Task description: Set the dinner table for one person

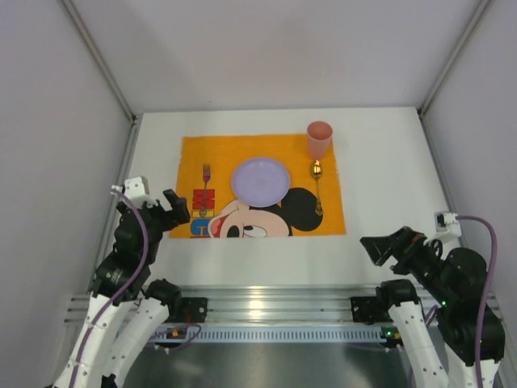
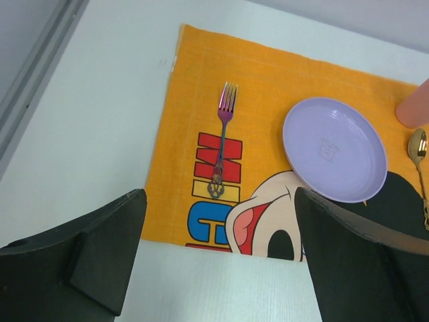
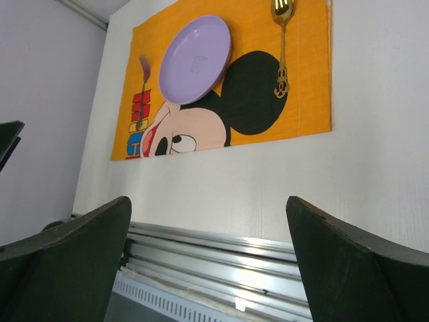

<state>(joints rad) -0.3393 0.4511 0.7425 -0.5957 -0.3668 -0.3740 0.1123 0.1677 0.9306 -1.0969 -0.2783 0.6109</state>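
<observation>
An orange Mickey Mouse placemat [image 1: 258,153] lies on the white dinner table [image 1: 388,178]. On it sit a lilac plate [image 1: 261,179], a purple fork [image 1: 205,184] to its left, a gold spoon [image 1: 317,187] to its right and a pink cup [image 1: 319,140] at the far right corner. My left gripper [image 1: 174,208] is open and empty at the mat's near left corner. My right gripper [image 1: 381,246] is open and empty over the table's near right. The left wrist view shows the fork [image 2: 222,137], the plate [image 2: 334,147] and the spoon [image 2: 419,161].
White walls enclose the table on three sides. An aluminium rail [image 1: 275,303] runs along the near edge between the arm bases. The right wrist view shows the rail [image 3: 255,251], the plate [image 3: 194,59] and the spoon [image 3: 281,47].
</observation>
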